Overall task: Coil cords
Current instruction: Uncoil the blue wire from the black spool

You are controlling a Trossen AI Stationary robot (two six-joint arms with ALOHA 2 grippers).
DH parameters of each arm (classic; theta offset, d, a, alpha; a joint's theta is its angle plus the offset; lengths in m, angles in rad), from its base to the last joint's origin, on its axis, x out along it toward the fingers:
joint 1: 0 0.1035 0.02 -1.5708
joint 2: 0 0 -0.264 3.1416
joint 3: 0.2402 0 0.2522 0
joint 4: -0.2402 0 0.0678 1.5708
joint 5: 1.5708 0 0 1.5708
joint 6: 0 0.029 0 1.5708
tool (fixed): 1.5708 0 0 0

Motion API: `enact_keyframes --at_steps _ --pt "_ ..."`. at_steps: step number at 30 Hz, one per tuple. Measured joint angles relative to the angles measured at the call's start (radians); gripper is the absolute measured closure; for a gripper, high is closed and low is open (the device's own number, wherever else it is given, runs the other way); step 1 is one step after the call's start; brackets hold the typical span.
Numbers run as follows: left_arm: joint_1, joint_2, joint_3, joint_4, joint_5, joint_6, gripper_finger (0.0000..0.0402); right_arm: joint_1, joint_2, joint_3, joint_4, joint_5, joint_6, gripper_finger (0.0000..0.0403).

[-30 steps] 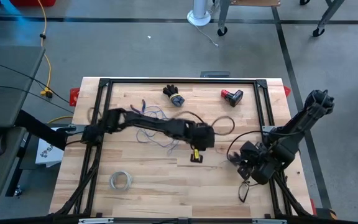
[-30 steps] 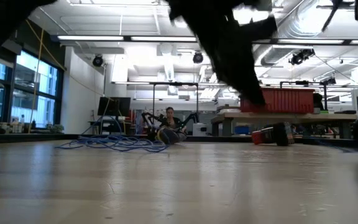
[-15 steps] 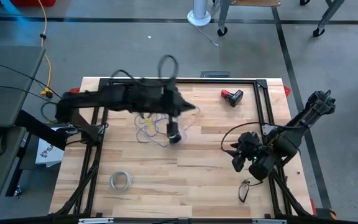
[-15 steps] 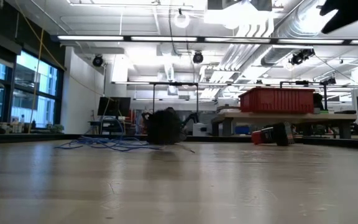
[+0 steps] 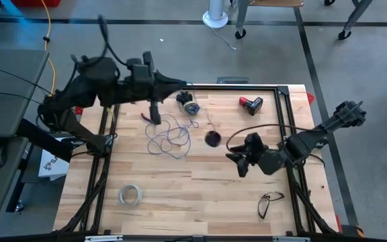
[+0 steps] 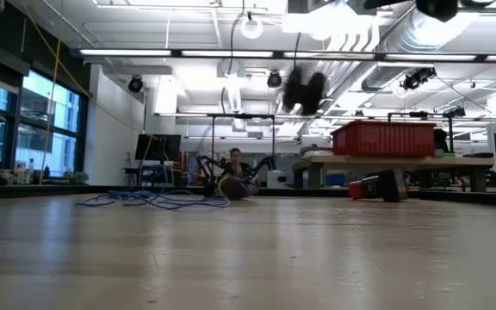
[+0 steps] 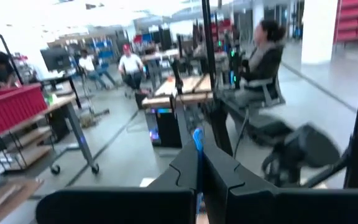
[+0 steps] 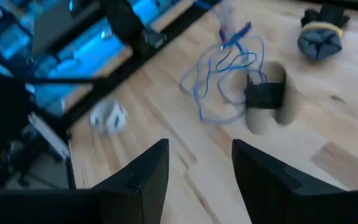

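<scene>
High view: left gripper (image 5: 154, 115) raised over table's far left, clenched on thin wire (image 5: 168, 139), which loops on wood. Spool (image 5: 212, 139) hanging from it. Right gripper (image 5: 237, 160) spread, empty, near spool.

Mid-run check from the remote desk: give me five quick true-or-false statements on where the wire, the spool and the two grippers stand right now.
1. The left gripper is shut on the blue wire. True: the wire's end shows between its closed fingers.
2. The dark spool sits in the right gripper. False: it hangs in the air on the wire held by the left gripper.
3. The right gripper is open. True.
4. The wire is neatly wound on the spool. False: it lies in loose loops on the table.
5. The glasses lie beside the left arm. False: they lie near the right arm.
</scene>
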Motion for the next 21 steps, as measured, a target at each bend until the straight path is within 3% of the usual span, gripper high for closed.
enact_keyframes --at_steps 14,21 --pt "0.0 0.004 0.034 0.011 0.01 0.001 0.0401 -0.058 -0.036 0.0 0.303 -0.071 -0.275 0.0234" --pt "0.0 0.003 0.034 0.153 0.058 -0.001 0.0401 -0.058 -0.066 0.0 0.462 -0.1 -0.439 0.0234"
